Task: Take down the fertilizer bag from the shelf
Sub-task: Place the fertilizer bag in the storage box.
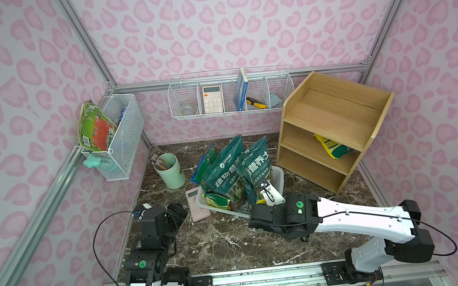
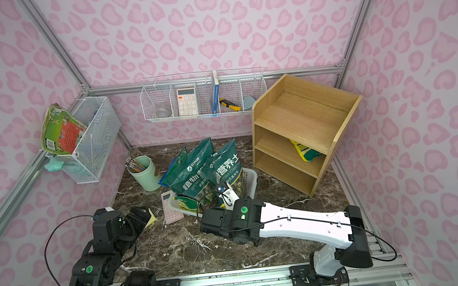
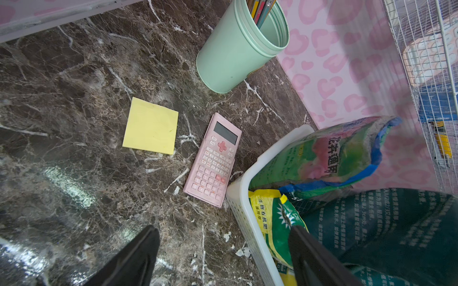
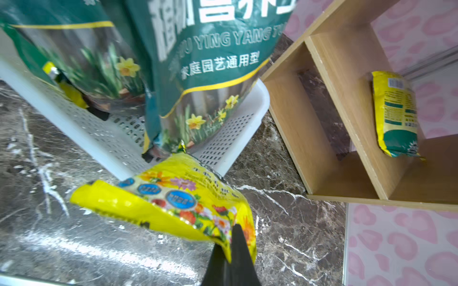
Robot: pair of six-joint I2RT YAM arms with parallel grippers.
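My right gripper (image 4: 230, 237) is shut on a corner of a yellow flower-printed fertilizer bag (image 4: 173, 198), which hangs just above the marble table in front of the white basket (image 4: 74, 118). In both top views the wrist hides most of this bag, leaving only a yellow edge (image 1: 260, 202). The light-wood shelf (image 1: 333, 110) stands at the back right. A second yellow and green bag (image 1: 332, 146) (image 4: 396, 116) leans on its middle tier. My left gripper (image 3: 224, 230) is open and empty, held above the table's left, clear of the basket.
The basket holds two tall dark green soil bags (image 1: 224, 170) and a small yellow-green bag (image 3: 275, 222). A pink calculator (image 3: 215, 161), yellow sticky notes (image 3: 151, 126) and a mint pencil cup (image 1: 170, 170) are on the table's left. Two white wire baskets (image 1: 230, 95) (image 1: 118, 137) hang on the walls.
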